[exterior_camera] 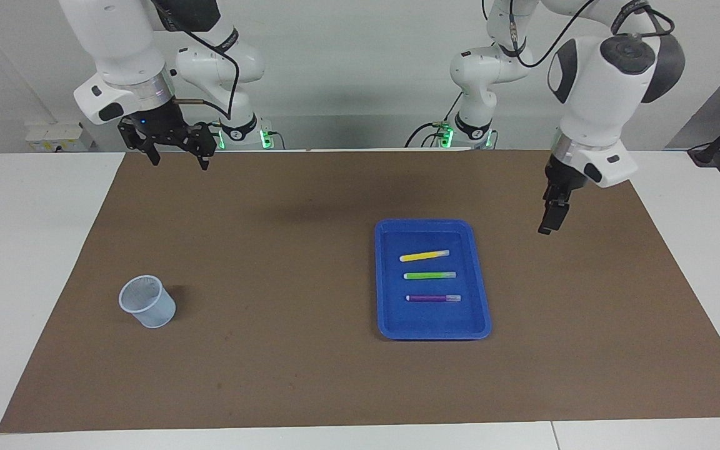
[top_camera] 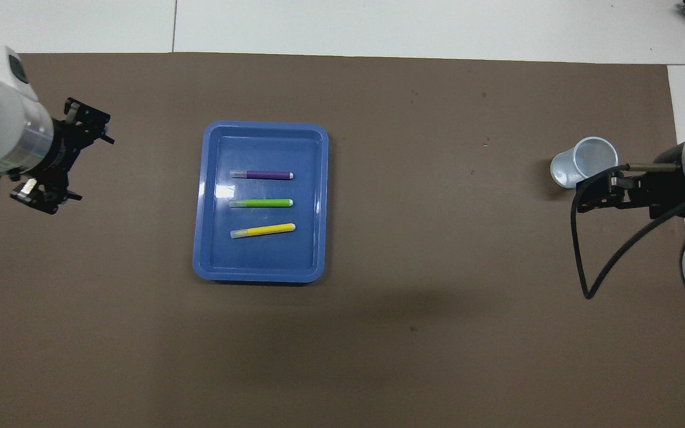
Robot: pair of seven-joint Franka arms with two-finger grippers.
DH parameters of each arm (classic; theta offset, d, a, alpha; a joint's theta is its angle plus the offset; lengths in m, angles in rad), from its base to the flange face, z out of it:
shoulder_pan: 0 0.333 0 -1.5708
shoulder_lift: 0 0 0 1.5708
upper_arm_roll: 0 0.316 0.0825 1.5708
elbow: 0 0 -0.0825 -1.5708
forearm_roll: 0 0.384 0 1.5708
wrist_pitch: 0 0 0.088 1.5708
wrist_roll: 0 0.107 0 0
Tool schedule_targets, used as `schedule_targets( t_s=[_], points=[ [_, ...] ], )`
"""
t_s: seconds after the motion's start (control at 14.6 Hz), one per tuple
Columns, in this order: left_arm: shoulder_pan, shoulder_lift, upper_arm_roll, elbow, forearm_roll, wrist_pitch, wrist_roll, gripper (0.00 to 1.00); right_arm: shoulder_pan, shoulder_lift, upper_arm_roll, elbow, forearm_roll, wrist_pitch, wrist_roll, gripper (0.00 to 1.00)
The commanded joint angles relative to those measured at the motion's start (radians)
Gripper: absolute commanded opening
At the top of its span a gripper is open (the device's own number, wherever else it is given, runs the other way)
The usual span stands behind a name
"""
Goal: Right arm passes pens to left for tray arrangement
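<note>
The blue tray [exterior_camera: 385,281] [top_camera: 265,125] lies flat on the brown mat, toward the left arm's end. Three pens lie side by side in it, apart from each other: the yellow pen [exterior_camera: 424,255] [top_camera: 263,230] nearest the robots, then the green pen [exterior_camera: 430,275] [top_camera: 261,203], and the purple pen [exterior_camera: 433,298] [top_camera: 261,175] farthest. My left gripper [exterior_camera: 547,229] [top_camera: 81,163] hangs open and empty over bare mat beside the tray. My right gripper [exterior_camera: 179,161] [top_camera: 583,199] is raised over the mat at the right arm's end, open and empty.
A translucent bluish cup [exterior_camera: 147,302] [top_camera: 583,160] stands upright on the mat at the right arm's end, with nothing visible inside. The brown mat [exterior_camera: 285,262] covers most of the white table. A black cable [top_camera: 580,261] loops from the right wrist.
</note>
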Motion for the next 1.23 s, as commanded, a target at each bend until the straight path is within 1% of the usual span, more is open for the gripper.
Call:
schedule_targets(
  t_s=[0.0, 0.21, 0.27, 0.41, 0.48, 0.62, 0.75, 0.89, 0.96, 1.09, 1.16],
  points=[
    [0.044, -0.055, 0.009, -0.013, -0.026, -0.084, 0.211, 1.0, -0.004, -0.023, 0.007, -0.028, -0.005, 0.025, 0.001, 1.0],
    [0.08, -0.081, 0.018, 0.003, -0.025, -0.158, 0.454, 1.0, -0.005, -0.022, 0.009, -0.026, -0.006, 0.023, 0.001, 1.0],
    [0.099, -0.081, 0.015, 0.032, -0.025, -0.204, 0.539, 1.0, -0.005, -0.022, 0.009, -0.026, -0.006, 0.023, 0.001, 1.0],
    [0.101, -0.079, 0.018, 0.098, -0.025, -0.284, 0.682, 1.0, -0.005, -0.022, 0.009, -0.026, -0.005, 0.023, 0.001, 1.0],
    [0.087, -0.076, 0.048, 0.107, -0.025, -0.313, 0.728, 1.0, -0.005, -0.022, 0.009, -0.026, -0.005, 0.023, 0.001, 1.0],
    [0.015, -0.072, 0.119, 0.13, -0.028, -0.354, 0.823, 1.0, -0.005, -0.022, 0.009, -0.028, -0.005, 0.025, 0.003, 1.0],
    [-0.024, -0.067, 0.163, 0.167, -0.031, -0.385, 0.884, 1.0, -0.004, -0.023, 0.009, -0.028, -0.005, 0.025, 0.003, 1.0],
    [-0.025, -0.063, 0.168, 0.194, -0.043, -0.405, 0.902, 1.0, -0.005, -0.023, 0.009, -0.028, -0.005, 0.025, 0.006, 1.0],
    [-0.037, -0.062, 0.176, 0.196, -0.045, -0.405, 0.911, 1.0, -0.005, -0.022, 0.009, -0.028, -0.005, 0.025, 0.009, 1.0],
    [-0.086, -0.064, 0.223, 0.195, -0.048, -0.39, 0.976, 1.0, -0.005, -0.022, 0.009, -0.029, -0.005, 0.025, 0.012, 1.0],
    [-0.093, -0.066, 0.24, 0.195, -0.066, -0.388, 0.993, 1.0, -0.005, -0.022, 0.009, -0.028, -0.005, 0.025, 0.012, 1.0]
  ],
)
